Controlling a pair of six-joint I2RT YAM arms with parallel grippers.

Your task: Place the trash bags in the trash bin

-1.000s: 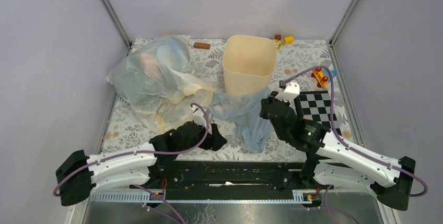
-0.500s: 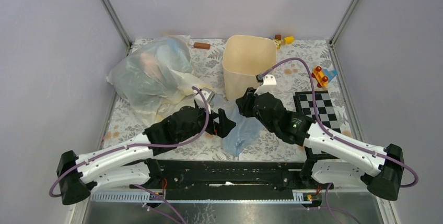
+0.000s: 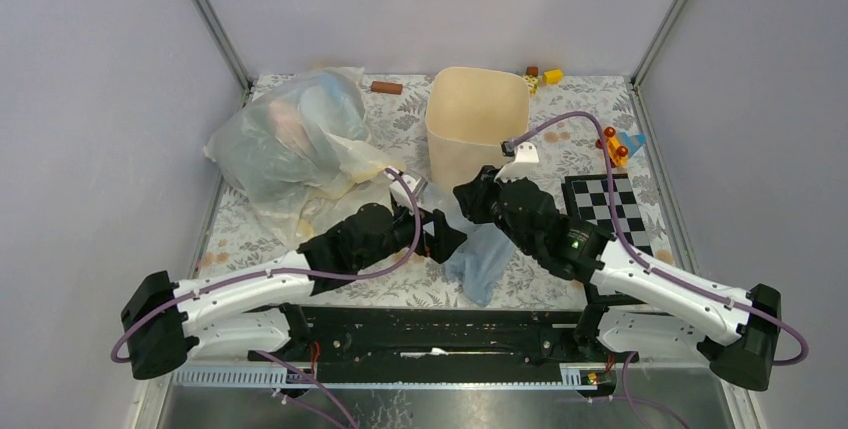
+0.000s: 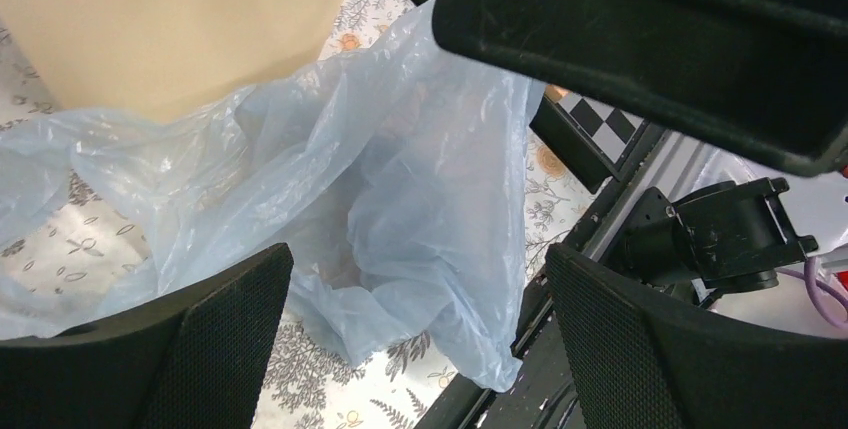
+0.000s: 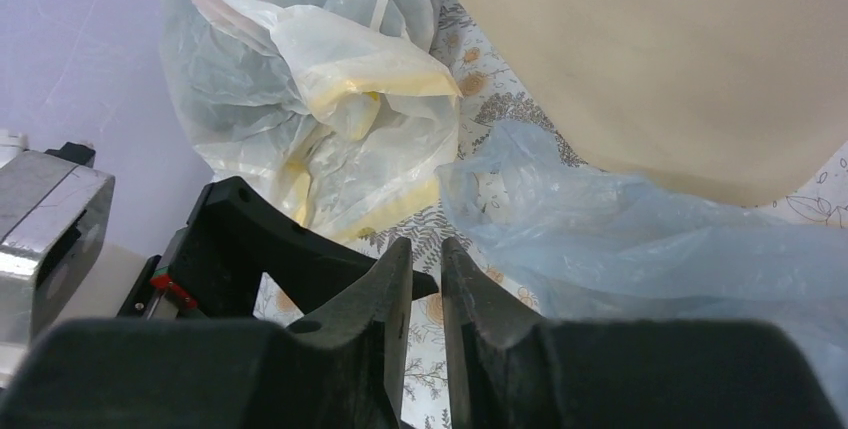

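Observation:
The pale blue trash bag (image 3: pixel 482 261) lies crumpled on the table in front of the cream-beige trash bin (image 3: pixel 477 121). It also shows in the left wrist view (image 4: pixel 400 169) and the right wrist view (image 5: pixel 640 239). My left gripper (image 3: pixel 450 239) is wide open just left of the bag, which lies ahead between its fingers (image 4: pixel 418 259). My right gripper (image 3: pixel 468 199) is raised in front of the bin. Its jaws (image 5: pixel 425 244) stand nearly together and the table shows through the slit. The bag lies to their right.
A bulky clear whitish bag (image 3: pixel 290 134) and a pale yellow bag (image 3: pixel 350 184) sit at the left. A checkerboard (image 3: pixel 605 204) lies at the right, small toys (image 3: pixel 615 146) behind it. A brown cylinder (image 3: pixel 385 87) lies at the back.
Both arms have reached in toward the middle. My right gripper went left from near the checkerboard to in front of the bin. The blue bag has bunched up and shifted.

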